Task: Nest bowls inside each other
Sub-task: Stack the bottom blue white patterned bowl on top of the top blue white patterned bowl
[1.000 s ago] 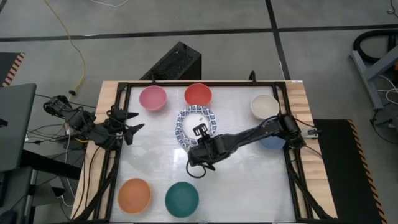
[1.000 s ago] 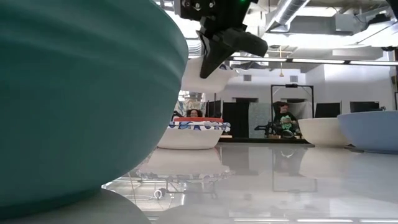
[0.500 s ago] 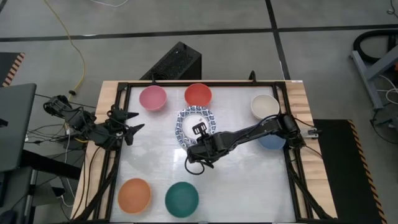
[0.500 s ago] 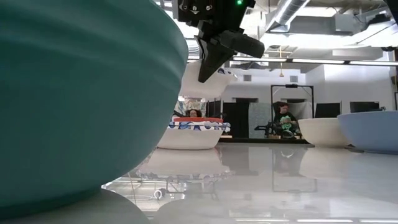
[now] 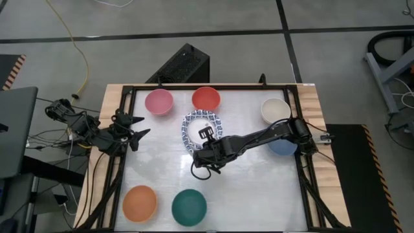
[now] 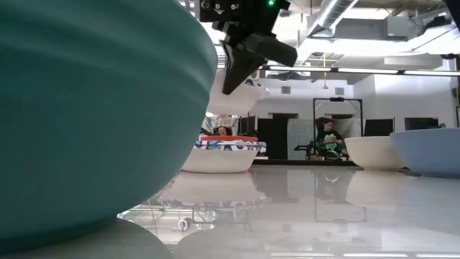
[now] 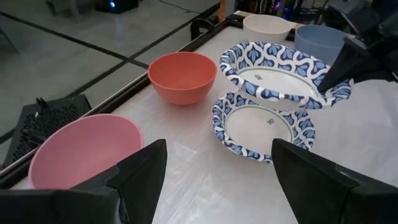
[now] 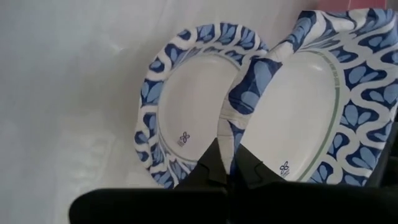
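My right gripper (image 5: 204, 150) is shut on a white bowl with a blue-patterned rim (image 7: 280, 71) and holds it in the air over the table's middle. Right under it, a second blue-patterned bowl (image 7: 264, 127) rests on its base on the table. A pink bowl (image 5: 158, 101) and a red bowl (image 5: 206, 98) stand at the far edge. An orange bowl (image 5: 140, 202) and a dark green bowl (image 5: 189, 206) stand at the near edge. A cream bowl (image 5: 275, 110) and a blue bowl (image 5: 283, 147) sit at the right. My left gripper (image 5: 134, 130) waits open at the left edge. My right gripper pinches the raised bowl's rim (image 8: 235, 134) between its two fingers, one finger (image 8: 249, 168) inside the bowl and one outside. The fingers slant down at it from the table's near right. The bowl is lifted clear and tilted, above the patterned bowl on the table.
A black frame (image 5: 213, 88) runs round the white table top. The dark green bowl (image 6: 86, 108) fills the left of the low view. Bare table lies between the middle bowls and the near edge. People sit in the room behind the table.
My right gripper has turned a little at the wrist, still shut on the patterned bowl. The bowl has swung slightly with it above the bowl on the table.
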Robot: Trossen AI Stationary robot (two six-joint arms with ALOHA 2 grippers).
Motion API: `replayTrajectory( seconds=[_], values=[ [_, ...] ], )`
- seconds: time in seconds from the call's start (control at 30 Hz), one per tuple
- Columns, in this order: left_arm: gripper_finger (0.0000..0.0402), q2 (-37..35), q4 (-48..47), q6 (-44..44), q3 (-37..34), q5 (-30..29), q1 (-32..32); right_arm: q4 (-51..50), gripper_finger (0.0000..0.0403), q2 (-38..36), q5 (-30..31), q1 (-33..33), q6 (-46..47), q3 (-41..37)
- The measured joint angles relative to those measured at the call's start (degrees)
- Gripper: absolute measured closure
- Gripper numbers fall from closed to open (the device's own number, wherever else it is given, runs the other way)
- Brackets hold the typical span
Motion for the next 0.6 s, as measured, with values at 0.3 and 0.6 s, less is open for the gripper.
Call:
replayTrajectory(
  seconds=[0.3, 0.6],
  values=[
    [0.0123, 0.0, -0.02, 0.0, 0.0, 0.02, -0.02, 1.92, 0.0396, 0.12, -0.03, 0.01, -0.01, -4.48],
    [0.0123, 0.0, -0.02, 0.11, 0.0, 0.04, 0.0, 5.72, 0.0396, 0.0, -1.94, -0.72, 0.58, -6.22]
  ],
)
